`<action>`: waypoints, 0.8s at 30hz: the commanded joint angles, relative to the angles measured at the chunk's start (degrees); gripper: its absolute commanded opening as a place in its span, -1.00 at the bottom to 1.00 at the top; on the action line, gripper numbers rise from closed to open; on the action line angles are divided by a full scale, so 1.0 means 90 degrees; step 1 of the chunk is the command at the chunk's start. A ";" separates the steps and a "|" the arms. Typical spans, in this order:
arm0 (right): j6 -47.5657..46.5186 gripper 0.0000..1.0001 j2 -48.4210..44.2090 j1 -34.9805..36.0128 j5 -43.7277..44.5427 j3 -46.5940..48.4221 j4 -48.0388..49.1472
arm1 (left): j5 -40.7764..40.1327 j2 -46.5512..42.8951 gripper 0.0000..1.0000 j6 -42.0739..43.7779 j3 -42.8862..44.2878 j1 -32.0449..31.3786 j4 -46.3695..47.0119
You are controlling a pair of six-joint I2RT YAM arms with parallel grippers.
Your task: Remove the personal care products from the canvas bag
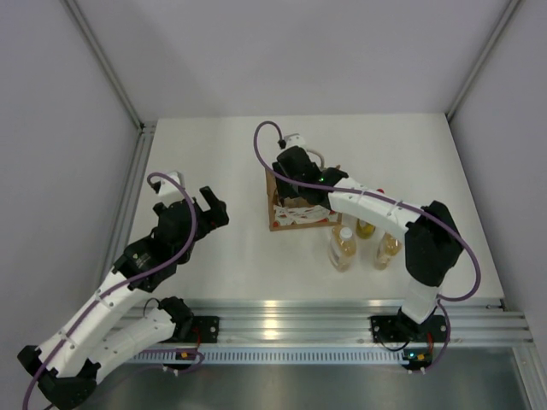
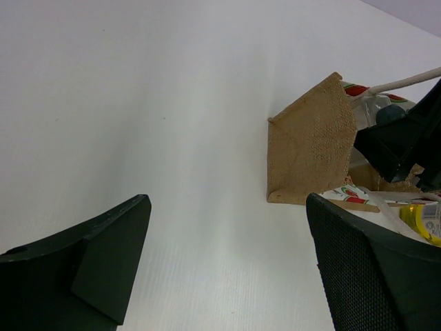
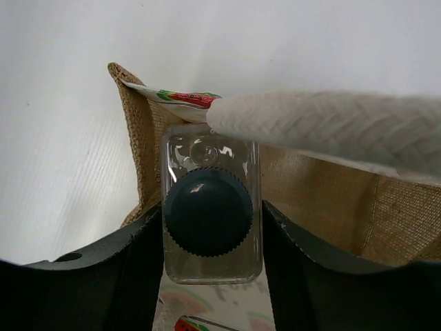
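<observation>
The tan canvas bag (image 1: 295,213) stands mid-table, its white panel with red marks facing the arms. My right gripper (image 1: 299,195) reaches into it from above. In the right wrist view the gripper (image 3: 212,231) is shut on the squarish clear bottle (image 3: 210,210) with the dark cap, one finger on each side, inside the bag's burlap wall (image 3: 141,138). Two clear bottles with yellow liquid (image 1: 343,246) (image 1: 386,249) stand on the table right of the bag. A third yellowish bottle (image 1: 366,227) is partly hidden behind my right arm. My left gripper (image 1: 214,209) (image 2: 226,207) is open and empty, left of the bag (image 2: 310,145).
The bag's white rope handle (image 3: 331,127) crosses just above the held bottle. Grey enclosure walls stand at the left, right and back. An aluminium rail (image 1: 282,320) runs along the near edge.
</observation>
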 commanded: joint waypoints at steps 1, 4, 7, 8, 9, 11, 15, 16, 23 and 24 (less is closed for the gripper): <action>-0.0099 0.04 0.0034 -0.0074 0.0010 0.0079 0.0290 | -0.0146 -0.0094 0.97 0.0030 -0.0008 -0.0024 0.0053; -0.0147 -0.27 0.0044 -0.0064 0.0020 0.0167 0.0290 | -0.0136 -0.0114 0.97 0.0039 -0.0018 -0.0015 0.0034; -0.0264 -0.63 -0.0073 -0.0055 0.0108 0.0284 0.0281 | -0.0078 -0.0162 0.97 0.0039 -0.0008 -0.0024 0.0034; -0.0313 -0.71 -0.0170 -0.0055 0.0147 0.0323 0.0281 | -0.0058 -0.0191 0.97 0.0030 0.0030 -0.0015 0.0005; -0.0343 -0.87 -0.0210 -0.0055 0.0205 0.0391 0.0281 | -0.0058 -0.0192 0.97 0.0030 0.0060 -0.0015 -0.0025; -0.0489 -1.00 -0.0356 -0.0055 0.0274 0.0489 0.0281 | 0.0000 -0.0182 0.97 0.0030 0.0138 -0.0015 -0.0103; -0.0685 -1.00 -0.0503 -0.0055 0.0381 0.0869 0.0174 | 0.0059 -0.0182 0.97 0.0078 0.0469 -0.0015 -0.0531; -0.0743 -1.00 -0.0503 -0.0055 0.0391 0.0948 0.0096 | 0.0021 -0.0172 0.97 0.0088 0.0548 -0.0015 -0.0629; -0.0861 -1.00 -0.0708 -0.0064 0.0362 0.1397 -0.0168 | -0.0048 -0.0172 0.97 0.0507 0.1046 -0.0015 -0.1333; -0.0861 -1.00 -0.0795 -0.0074 0.0352 0.1427 -0.0188 | -0.0058 -0.0182 0.97 0.0585 0.1095 -0.0015 -0.1401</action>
